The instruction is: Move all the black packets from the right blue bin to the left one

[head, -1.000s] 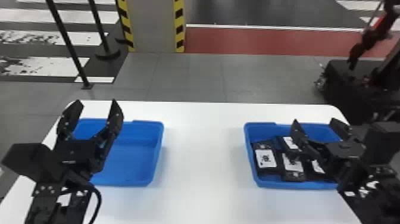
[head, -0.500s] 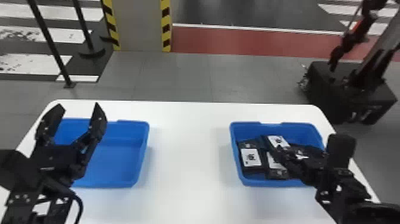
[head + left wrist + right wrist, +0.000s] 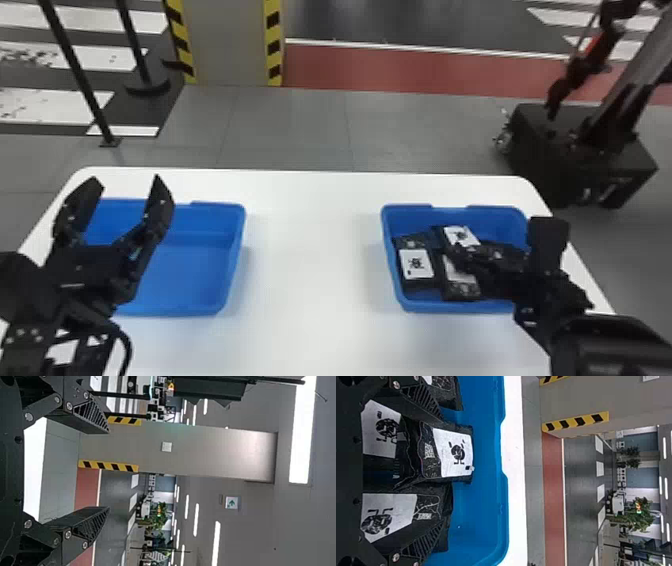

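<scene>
Hand on the right (image 3: pixel 500 237), spread wide over black packets (image 3: pixel 416 263) in the right blue bin (image 3: pixel 440 306).

Blk pkts (image 3: pixel 457 453) in blue bin (image 3: pixel 504 506), prob. plant (image 3: pixel 639 525)

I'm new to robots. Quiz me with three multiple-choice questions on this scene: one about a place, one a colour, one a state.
1. Where do the black packets lie?
A. On the floor
B. In the right bin
C. On the table

2. What colour is the left bin?
A. Blue
B. Red
C. Green

3. How is the left gripper?
A. Shut
B. Gripping a packet
C. Open and empty

1 B: they lie within its walls.
2 A: its rim and inside are blue.
3 C: its fingertips stand apart, nothing between.
</scene>
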{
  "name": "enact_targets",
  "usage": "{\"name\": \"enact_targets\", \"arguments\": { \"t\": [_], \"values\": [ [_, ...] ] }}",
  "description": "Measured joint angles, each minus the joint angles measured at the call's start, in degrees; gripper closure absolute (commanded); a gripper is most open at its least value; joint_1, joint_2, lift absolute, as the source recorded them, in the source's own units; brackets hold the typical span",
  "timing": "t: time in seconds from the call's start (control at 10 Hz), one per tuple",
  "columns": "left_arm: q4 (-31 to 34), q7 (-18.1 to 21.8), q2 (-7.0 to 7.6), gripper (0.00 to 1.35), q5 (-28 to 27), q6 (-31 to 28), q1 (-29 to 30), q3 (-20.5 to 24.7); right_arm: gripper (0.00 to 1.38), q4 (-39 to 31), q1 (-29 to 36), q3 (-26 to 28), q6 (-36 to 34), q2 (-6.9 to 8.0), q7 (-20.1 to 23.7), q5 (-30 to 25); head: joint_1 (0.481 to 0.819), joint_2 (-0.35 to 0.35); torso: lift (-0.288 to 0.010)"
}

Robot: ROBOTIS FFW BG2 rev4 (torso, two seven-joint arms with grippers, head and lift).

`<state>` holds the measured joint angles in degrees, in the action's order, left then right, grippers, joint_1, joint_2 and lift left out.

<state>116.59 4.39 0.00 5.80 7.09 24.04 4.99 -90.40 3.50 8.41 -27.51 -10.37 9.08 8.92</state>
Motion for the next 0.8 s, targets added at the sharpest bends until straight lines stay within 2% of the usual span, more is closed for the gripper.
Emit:
{"name": "enact_targets", "arguments": {
  "t": [0.1,0.2,0.4,0.8],
  "values": [
    [-0.1,0.0,0.0,0.37,0.1,0.0,0.0,0.0,0.91,0.6,-0.8,-0.3,-0.2,0.07,0.1,-0.7,0.695,-0.084,-0.11],
    [-0.2,0.1,0.0,0.38,0.2,-0.1,0.0,0.0,1.12,0.6,-0.9,-0.7,-0.9,0.24,0.1,-1.0,0.695,-0.081,-0.11],
    [-0.6,0.4,0.0,0.38,0.7,0.1,0.0,0.2,1.13,-0.9,0.0,-0.6,-2.9,1.24,-0.6,-1.3,0.695,-0.072,-0.11],
    [-1.0,0.6,0.0,0.38,1.3,0.3,-0.2,0.2,1.16,-2.3,1.1,-0.7,-4.4,1.57,-0.6,-0.6,0.695,-0.066,-0.11]
  ]
}}
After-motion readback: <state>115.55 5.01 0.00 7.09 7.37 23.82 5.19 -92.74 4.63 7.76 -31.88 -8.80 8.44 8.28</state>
